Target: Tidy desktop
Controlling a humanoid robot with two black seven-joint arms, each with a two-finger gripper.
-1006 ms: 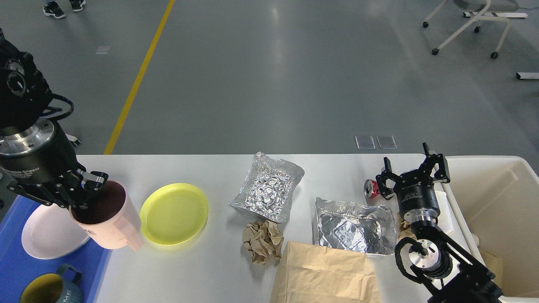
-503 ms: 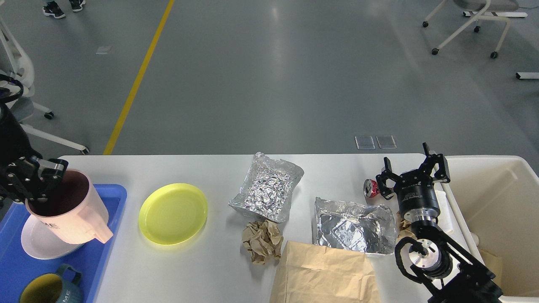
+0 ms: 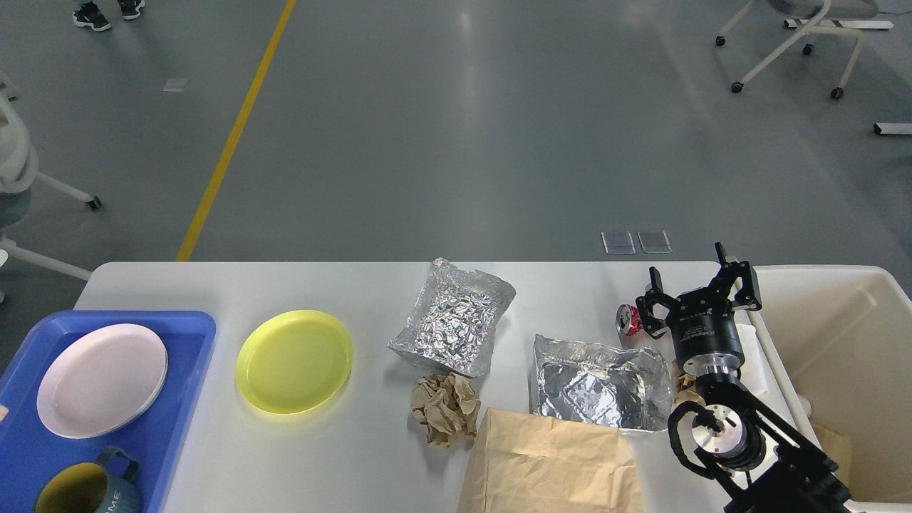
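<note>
The white desktop [image 3: 320, 285] holds a yellow plate [image 3: 294, 361], two crumpled foil trays [image 3: 452, 324] [image 3: 598, 385], a ball of crumpled brown paper [image 3: 443, 408], a brown paper bag [image 3: 548, 470] and a red can [image 3: 629, 318] lying on its side. My right gripper [image 3: 695, 279] is open and empty, pointing away from me just right of the can, near the table's right end. My left arm and gripper are out of view.
A blue tray [image 3: 187, 324] at the left holds a white plate [image 3: 102, 379] and a blue-green mug [image 3: 85, 488]. A cream-white bin [image 3: 841, 335] stands at the table's right end. Chairs stand on the floor beyond.
My left arm, shut on a pink cup, moved left over the blue tray and has left the view with the cup. The right arm has not moved.
</note>
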